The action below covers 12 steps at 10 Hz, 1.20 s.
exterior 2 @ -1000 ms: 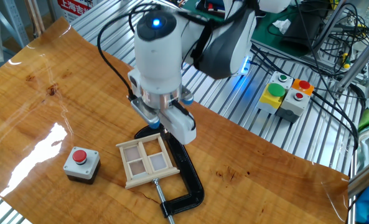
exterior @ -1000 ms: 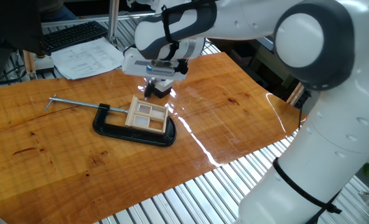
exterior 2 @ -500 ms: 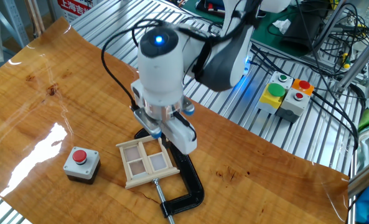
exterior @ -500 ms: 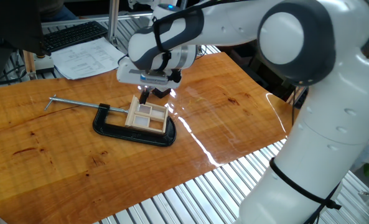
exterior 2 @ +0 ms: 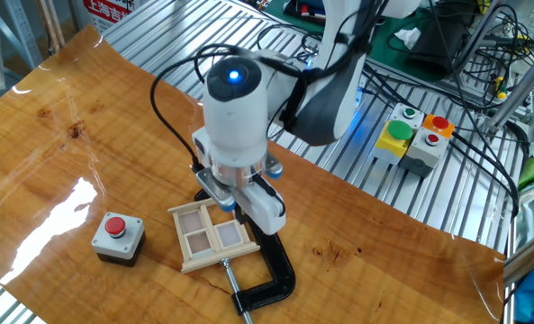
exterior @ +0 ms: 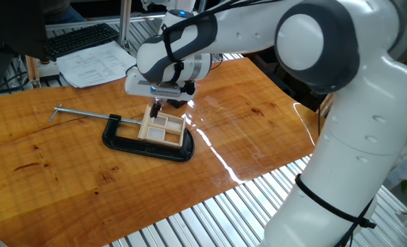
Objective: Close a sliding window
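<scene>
The sliding window (exterior: 163,128) is a small light wooden frame with pale panes, lying flat and held in a black C-clamp (exterior: 148,148). It also shows in the other fixed view (exterior 2: 212,234). My gripper (exterior: 156,108) points down at the window's far edge near its corner, fingers together, at or just above the frame. I cannot tell whether it touches. In the other fixed view the gripper (exterior 2: 240,210) sits at the frame's upper right edge, its tips partly hidden by the hand.
The clamp's long metal screw (exterior: 86,115) sticks out to the left. A grey box with a red button (exterior 2: 118,236) stands left of the window. Papers (exterior: 97,65) and a keyboard (exterior: 79,39) lie at the back. A box with coloured buttons (exterior 2: 415,135) sits off the table.
My gripper has moved left and lower, from beside the window's far right corner to over its far edge. The window and clamp have not visibly moved.
</scene>
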Tool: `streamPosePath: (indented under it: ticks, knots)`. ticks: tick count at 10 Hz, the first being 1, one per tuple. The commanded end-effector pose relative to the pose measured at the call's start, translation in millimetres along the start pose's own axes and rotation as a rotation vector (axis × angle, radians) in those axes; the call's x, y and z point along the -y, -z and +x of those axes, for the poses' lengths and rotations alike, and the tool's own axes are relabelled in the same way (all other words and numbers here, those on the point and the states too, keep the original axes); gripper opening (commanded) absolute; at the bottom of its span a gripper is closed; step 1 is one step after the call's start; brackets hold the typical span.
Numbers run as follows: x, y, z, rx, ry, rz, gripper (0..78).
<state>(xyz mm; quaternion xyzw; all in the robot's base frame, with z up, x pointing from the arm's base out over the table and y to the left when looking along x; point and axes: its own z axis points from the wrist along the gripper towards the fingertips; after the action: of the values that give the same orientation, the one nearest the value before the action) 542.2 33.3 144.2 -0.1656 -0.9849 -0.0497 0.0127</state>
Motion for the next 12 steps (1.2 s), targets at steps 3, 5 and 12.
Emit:
streamPosePath:
  ticks: [3, 5, 12]
  knots:
    - [8.8, -22.7, -3.7, 0.012, 0.033, -0.004, 0.0]
    - [15.5, -35.2, -3.4, 0.02, 0.046, -0.007, 0.0]
    - [22.5, -61.8, -3.1, 0.041, 0.055, -0.011, 0.0]
